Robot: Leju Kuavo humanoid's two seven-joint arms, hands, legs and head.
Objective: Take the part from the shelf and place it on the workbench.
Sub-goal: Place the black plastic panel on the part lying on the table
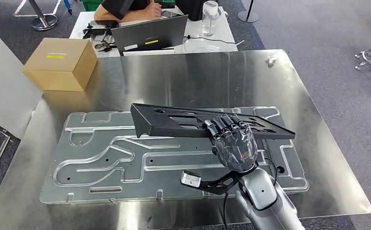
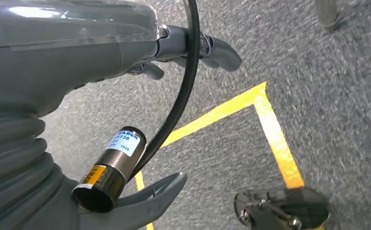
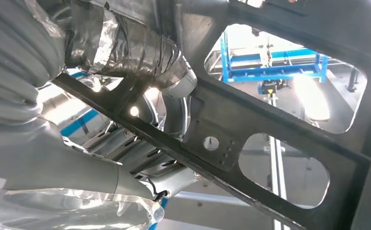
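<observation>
the long black part (image 1: 207, 123), a flat bracket with cut-out windows and a raised lip along one edge, lies across the ribbed aluminium panel (image 1: 102, 158) that rests on the shiny steel workbench (image 1: 222, 76). the right hand (image 1: 232, 139) is over the part's middle, fingers curled together over its near edge and clamped on it; the right wrist view shows a piece of the hand (image 3: 140, 52) (wrapped in silver tape) beside the part's black frame (image 3: 231, 124). the part sits level, its far end reaching toward the panel's right side. the left hand (image 2: 188, 48) hangs over grey carpet (image 2: 327, 96) marked with yellow tape (image 2: 270, 124), fingers loosely apart and holding nothing. beyond the panel, a cardboard box (image 1: 61, 63) stands at the bench's far left corner. behind the bench, a person's arm (image 1: 126, 14) rests beside an open laptop (image 1: 147, 34) on a white table (image 1: 212, 40).
</observation>
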